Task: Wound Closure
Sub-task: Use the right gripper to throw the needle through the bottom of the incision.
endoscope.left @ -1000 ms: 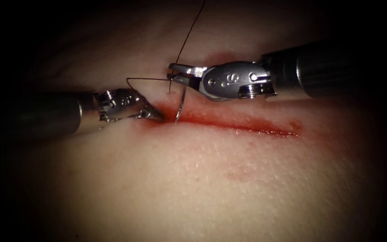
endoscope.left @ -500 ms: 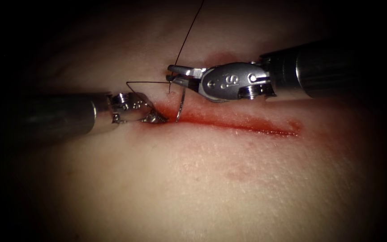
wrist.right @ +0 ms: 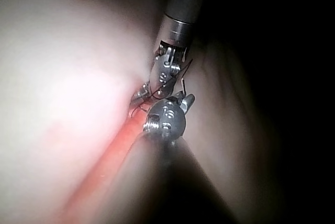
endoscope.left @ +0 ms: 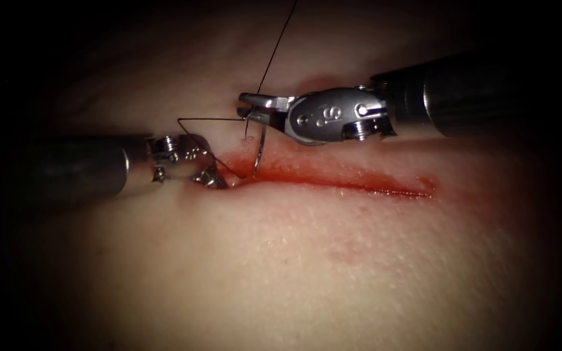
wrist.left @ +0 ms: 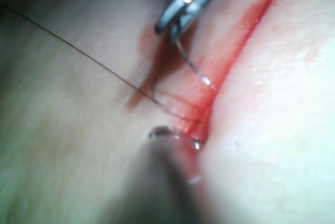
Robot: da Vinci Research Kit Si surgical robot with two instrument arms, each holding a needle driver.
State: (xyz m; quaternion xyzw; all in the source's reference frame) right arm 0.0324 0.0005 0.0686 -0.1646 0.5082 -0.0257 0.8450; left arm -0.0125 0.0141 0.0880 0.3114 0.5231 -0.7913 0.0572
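Right tool (endoscope.left: 250, 109) clamps the needle (endoscope.left: 259, 151) near its tail, tip just below at the cut (endoscope.left: 333, 181); left tool (endoscope.left: 213, 179) jaws' state unclear, so keep the curve square

Endoscope looks down from above and in front at the tissue (endoscope.left: 307, 260), moderately close, the cut (endoscope.left: 346, 183) running left to right, left hand (endoscope.left: 211, 177) entering from the left and right hand (endoscope.left: 255, 107) from the right. Left wrist camera sits very close, facing along its shaft over the left hand (wrist.left: 175, 135) toward the right hand (wrist.left: 170, 25), needle (wrist.left: 194, 68) and cut (wrist.left: 246, 30). Right wrist camera looks along its shaft past the right hand (wrist.right: 184, 101) at the left hand (wrist.right: 142, 94) beyond; all three views share the cut's left end (wrist.right: 118, 148).
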